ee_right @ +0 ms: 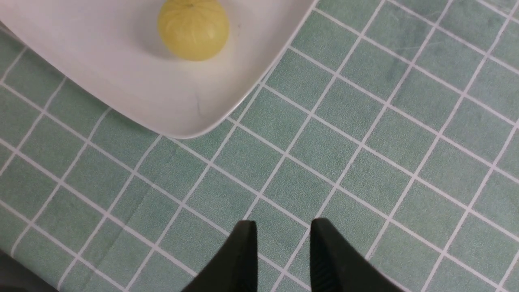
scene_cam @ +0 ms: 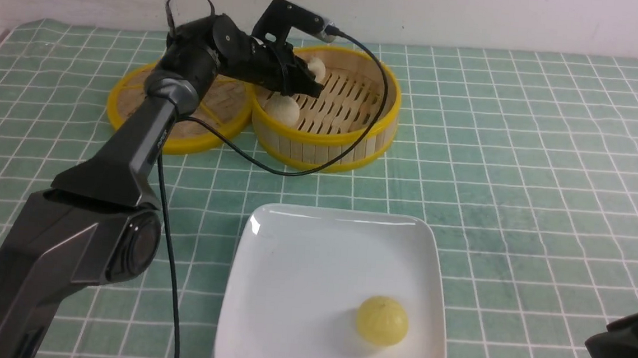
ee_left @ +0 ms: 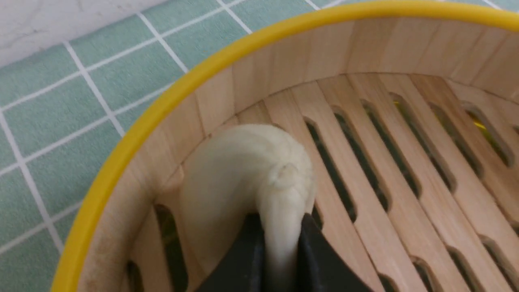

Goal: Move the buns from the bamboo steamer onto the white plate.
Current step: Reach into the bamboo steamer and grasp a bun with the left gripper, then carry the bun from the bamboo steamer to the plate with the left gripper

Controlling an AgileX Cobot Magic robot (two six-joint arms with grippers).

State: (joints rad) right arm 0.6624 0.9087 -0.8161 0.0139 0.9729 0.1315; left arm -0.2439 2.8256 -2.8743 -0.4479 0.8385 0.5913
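The bamboo steamer [scene_cam: 321, 142] stands at the back of the table. My left gripper [scene_cam: 308, 81] reaches into it and is shut on an off-white bun [ee_left: 243, 170] by the far wall; the soft bun is squeezed between the fingers [ee_left: 312, 243]. A second off-white bun [scene_cam: 282, 110] lies loose by the steamer's near left wall. The pale yellow bun [scene_cam: 382, 320] rests on the white plate [scene_cam: 301, 267] at the front. My right gripper [ee_right: 284, 223] hovers open over bare cloth to the right of the plate [ee_right: 121, 81], holding nothing.
The flat woven lid [scene_cam: 133, 101] lies against the steamer's left side. A black cable [scene_cam: 275, 167] hangs from the left wrist across the steamer's front. A green checked cloth [scene_cam: 522, 159] covers the table, with a white wall behind.
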